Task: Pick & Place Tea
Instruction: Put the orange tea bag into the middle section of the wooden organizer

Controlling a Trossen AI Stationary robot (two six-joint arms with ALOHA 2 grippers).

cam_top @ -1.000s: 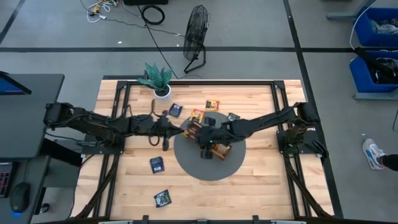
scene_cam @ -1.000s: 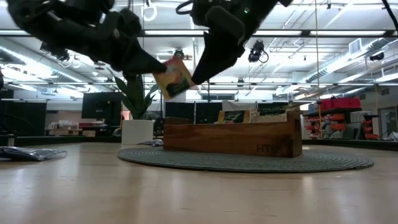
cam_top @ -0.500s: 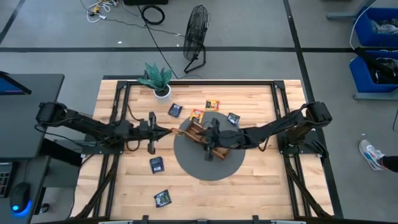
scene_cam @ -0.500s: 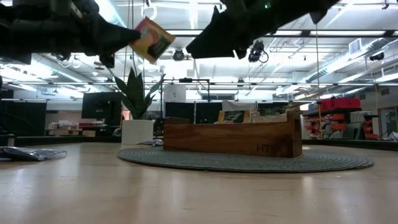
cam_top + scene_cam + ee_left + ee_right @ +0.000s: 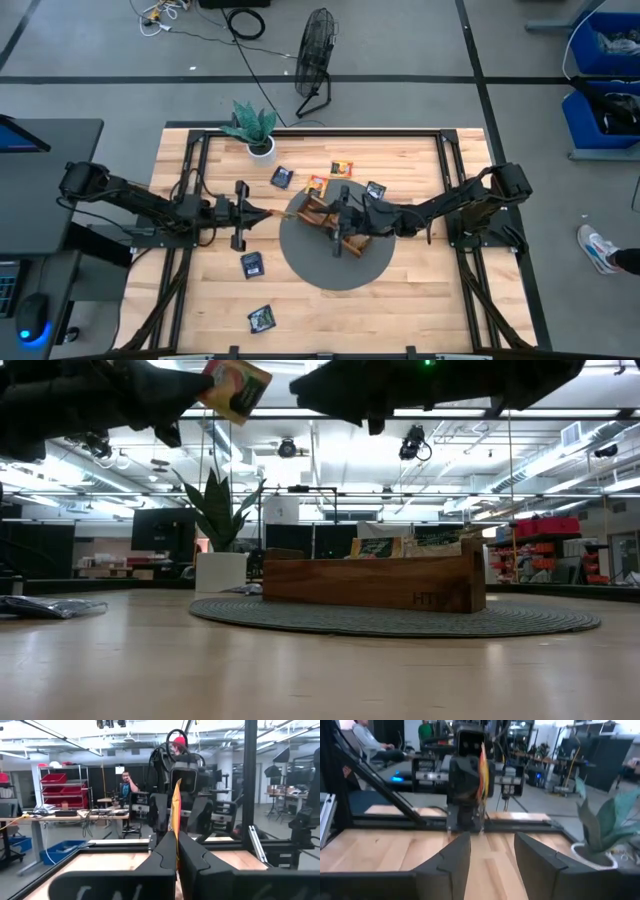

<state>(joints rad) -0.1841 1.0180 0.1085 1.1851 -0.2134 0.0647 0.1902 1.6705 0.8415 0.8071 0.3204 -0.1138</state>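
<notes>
Since 1 second ago, the left gripper (image 5: pixel 262 211) has pulled back from the middle of the table toward its own side, carrying an orange-yellow sachet (image 5: pixel 233 386) with it, and in the low view this sachet now sits higher, near the upper edge. The left fingers (image 5: pixel 165 851) are clenched on the sachet, which the left wrist view shows edge-on, standing upright between them. The right gripper (image 5: pixel 342 198) hangs above the wooden tray (image 5: pixel 375 582) with its fingers (image 5: pixel 449 861) spread apart and nothing between them.

Writing is little: the tray front carries dark letters that look like "HT", and the rest cannot be read. Only the low view shows cards standing up in the tray. The high view shows the other tea: 2 dark sachets (image 5: pixel 252 265) on the bare wood in front of the grey round mat (image 5: pixel 300 262), and more sachets (image 5: pixel 341 168) lying near the potted plant (image 5: pixel 252 127). The left wrist view shows a person (image 5: pixel 125 782) seated at a desk in the room behind.
</notes>
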